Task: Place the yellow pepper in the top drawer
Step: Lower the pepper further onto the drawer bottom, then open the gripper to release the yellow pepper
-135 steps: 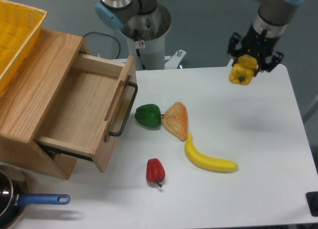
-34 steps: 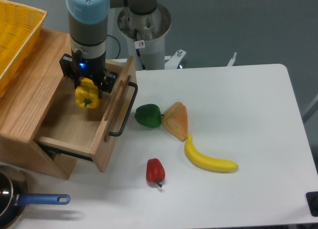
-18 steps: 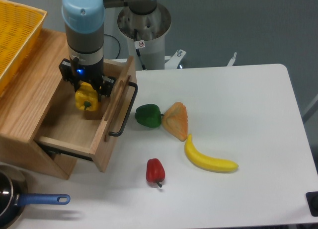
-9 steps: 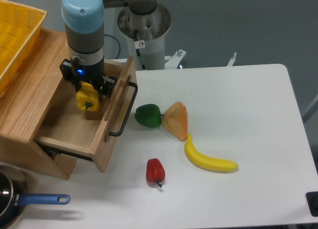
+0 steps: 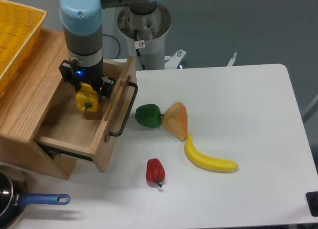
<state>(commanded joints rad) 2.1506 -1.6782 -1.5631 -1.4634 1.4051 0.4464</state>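
The yellow pepper [image 5: 86, 100] hangs inside the open top drawer [image 5: 69, 132], stem end toward the front, near the drawer's right front part. My gripper [image 5: 86, 91] points straight down and is shut on the pepper, its black fingers on either side of it. The drawer is pulled out of the light-wood cabinet [image 5: 35, 85], with its black bar handle [image 5: 125, 110] facing the table. Whether the pepper touches the drawer floor I cannot tell.
A green pepper [image 5: 148, 115], an orange pastry-like piece [image 5: 176, 120], a banana [image 5: 208, 159] and a red pepper [image 5: 155, 171] lie on the white table. A yellow basket [image 5: 15, 35] sits on the cabinet top. A blue-handled pan [image 5: 20, 201] is at the front left.
Over the earlier frames the arm carried the yellow pepper from the table's far right to the drawer. In the last second it has barely moved.
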